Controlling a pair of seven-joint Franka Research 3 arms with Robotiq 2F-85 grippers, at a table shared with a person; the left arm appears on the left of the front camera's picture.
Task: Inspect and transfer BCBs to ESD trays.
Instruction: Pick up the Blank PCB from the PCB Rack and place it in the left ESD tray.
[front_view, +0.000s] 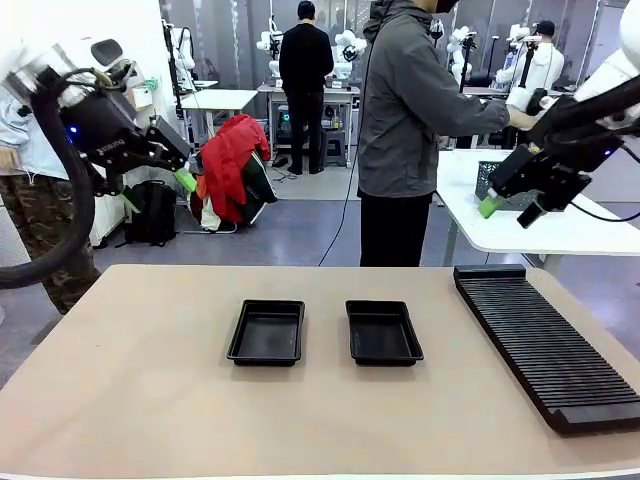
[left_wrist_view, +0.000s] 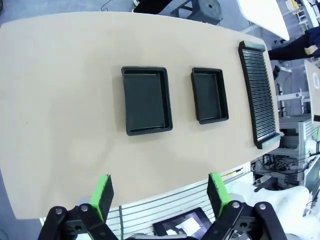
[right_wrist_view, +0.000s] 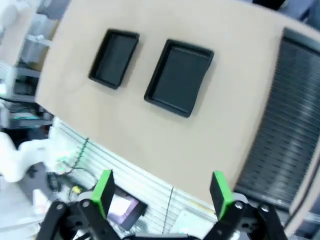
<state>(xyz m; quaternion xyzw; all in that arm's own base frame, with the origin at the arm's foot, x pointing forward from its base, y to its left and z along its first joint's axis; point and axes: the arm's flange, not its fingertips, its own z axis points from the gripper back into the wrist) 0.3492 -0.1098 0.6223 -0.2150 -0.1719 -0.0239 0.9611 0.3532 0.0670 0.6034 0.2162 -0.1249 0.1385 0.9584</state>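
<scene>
Two empty black ESD trays lie side by side mid-table, the left tray (front_view: 266, 332) and the right tray (front_view: 383, 332). The left wrist view looks down on them (left_wrist_view: 146, 100) (left_wrist_view: 209, 95), and so does the right wrist view (right_wrist_view: 114, 58) (right_wrist_view: 179, 77). My left gripper (front_view: 158, 192) (left_wrist_view: 159, 192) hangs open high above the table's left side, holding nothing. High on the right, my right gripper (front_view: 508, 212) (right_wrist_view: 161, 192) is open and empty too. The BCBs are out of view.
A long black ribbed rack (front_view: 545, 340) (left_wrist_view: 258, 95) (right_wrist_view: 280, 125) lies along the table's right side. A person in a grey jacket (front_view: 405, 110) stands at the far edge, turned toward a white side table (front_view: 560, 235) with a grey mesh basket (front_view: 492, 180).
</scene>
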